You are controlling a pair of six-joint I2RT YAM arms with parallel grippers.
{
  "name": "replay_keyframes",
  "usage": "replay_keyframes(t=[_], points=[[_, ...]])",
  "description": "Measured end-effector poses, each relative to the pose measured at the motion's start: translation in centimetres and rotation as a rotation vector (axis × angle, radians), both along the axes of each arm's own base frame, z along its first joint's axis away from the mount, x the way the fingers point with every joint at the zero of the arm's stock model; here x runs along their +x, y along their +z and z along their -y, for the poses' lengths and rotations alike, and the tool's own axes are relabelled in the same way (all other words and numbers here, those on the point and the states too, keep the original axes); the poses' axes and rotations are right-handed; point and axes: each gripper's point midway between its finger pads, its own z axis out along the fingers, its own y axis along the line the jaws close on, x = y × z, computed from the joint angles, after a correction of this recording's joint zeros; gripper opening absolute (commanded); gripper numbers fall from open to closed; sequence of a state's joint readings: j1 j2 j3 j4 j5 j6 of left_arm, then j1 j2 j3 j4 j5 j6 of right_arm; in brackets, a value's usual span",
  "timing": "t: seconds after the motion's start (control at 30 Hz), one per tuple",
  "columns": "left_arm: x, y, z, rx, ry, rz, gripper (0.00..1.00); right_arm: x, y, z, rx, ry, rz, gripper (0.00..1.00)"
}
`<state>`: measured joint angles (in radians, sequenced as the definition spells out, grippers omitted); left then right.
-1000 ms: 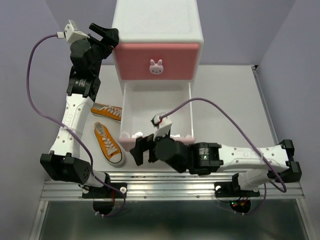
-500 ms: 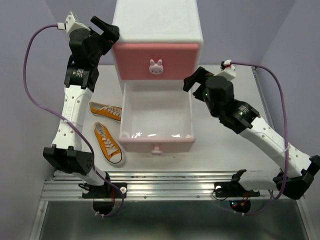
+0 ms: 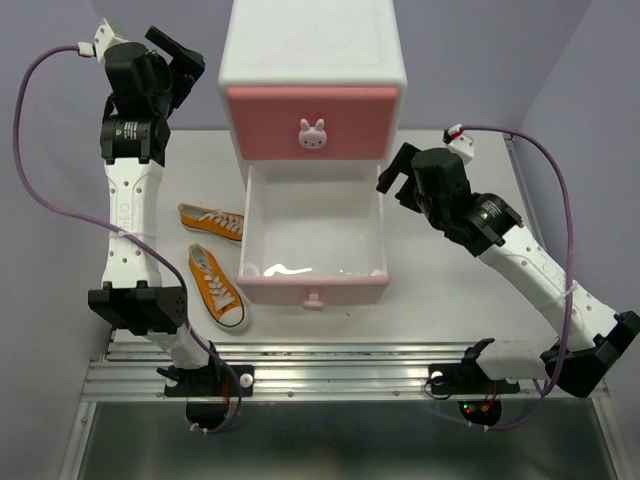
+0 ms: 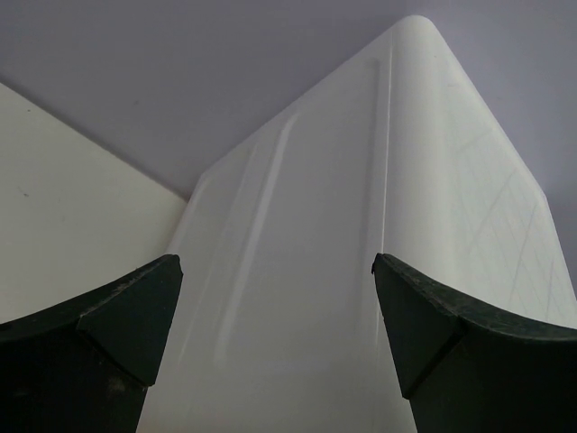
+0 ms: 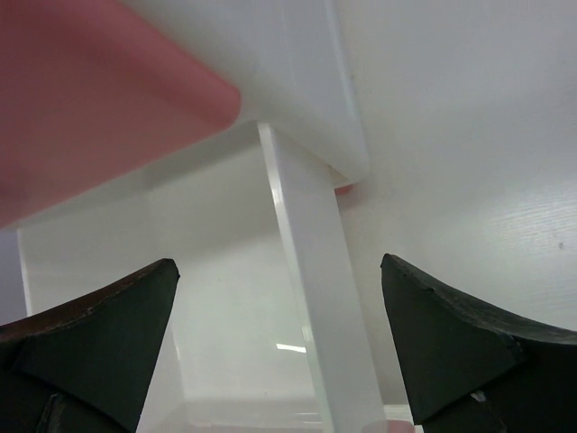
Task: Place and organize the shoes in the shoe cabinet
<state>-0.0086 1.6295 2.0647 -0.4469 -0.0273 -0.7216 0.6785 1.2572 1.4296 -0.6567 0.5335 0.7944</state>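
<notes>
Orange sneakers lay near the counter's left edge, beside the open lower drawer of the cabinet. My left gripper and right gripper both hung spread.

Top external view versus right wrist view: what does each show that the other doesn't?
Only the top view shows the two orange canvas sneakers, the white bunny-shaped knob and the left gripper. Only the wrist view shows the pulled-out lower drawer's side wall meeting the white plastic cabinet up close. Both show that cabinet, drawer and the darker pink upper drawer front.
</notes>
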Motion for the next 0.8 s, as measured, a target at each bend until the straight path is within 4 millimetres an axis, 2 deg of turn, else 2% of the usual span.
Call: replay_keyframes(t=[0.13, 0.2, 0.3, 0.4, 0.5, 0.53, 0.57, 0.6, 0.63, 0.67, 0.7, 0.73, 0.8], points=[[-1.3, -0.4, -2.0, -0.024, 0.041, -0.02, 0.99, 0.0, -0.4, 1.5, -0.036, -0.049, -0.041, 1.0], [-3.1, -2.2, -3.4, -0.032, 0.077, -0.072, 0.99, 0.2, -0.1, 2.5, -0.04, -0.081, -0.04, 1.0], [-6.5, -6.1, -4.9, -0.053, 0.127, -0.169, 0.99, 0.7, 0.6, 4.1, -0.04, -0.128, -0.034, 1.0], [-11.8, -12.2, -5.9, -0.084, 0.186, -0.325, 0.99, 1.1, 0.7, 5.3, -0.045, -0.16, -0.037, 1.0], [-15.1, -16.2, -5.5, -0.094, 0.195, -0.421, 0.99, 1.2, 0.3, 5.6, -0.063, -0.156, -0.056, 1.0], [-16.7, -18.6, -5.2, -0.099, 0.194, -0.485, 0.99, 1.3, 0.1, 5.5, -0.069, -0.148, -0.063, 1.0], [-17.4, -19.7, -5.1, -0.1, 0.192, -0.511, 0.99, 1.4, -0.1, 5.4, -0.074, -0.141, -0.07, 1.0], [-18.5, -21.8, -4.9, -0.105, 0.19, -0.57, 0.99, 1.6, -0.4, 5.1, -0.081, -0.128, -0.081, 1.0], [-19.1, -23.1, -4.7, -0.107, 0.191, -0.609, 0.99, 1.7, -0.6, 5.1, -0.087, -0.123, -0.088, 1.0], [-20.1, -25.4, -4.5, -0.113, 0.188, -0.678, 0.99, 1.8, -0.9, 4.9, -0.092, -0.114, -0.097, 1.0], [-20.5, -26.5, -4.4, -0.116, 0.186, -0.71, 0.99, 1.9, -1.2, 4.7, -0.1, -0.104, -0.107, 1.0], [-21.4, -28.8, -4.2, -0.121, 0.183, -0.773, 0.99, 2.0, -1.4, 4.6, -0.105, -0.098, -0.113, 1.0], [-23.2, -31.8, -3.9, -0.126, 0.177, -0.869, 0.99, 1.9, -1.8, 4.5, -0.119, -0.081, -0.127, 1.0]])
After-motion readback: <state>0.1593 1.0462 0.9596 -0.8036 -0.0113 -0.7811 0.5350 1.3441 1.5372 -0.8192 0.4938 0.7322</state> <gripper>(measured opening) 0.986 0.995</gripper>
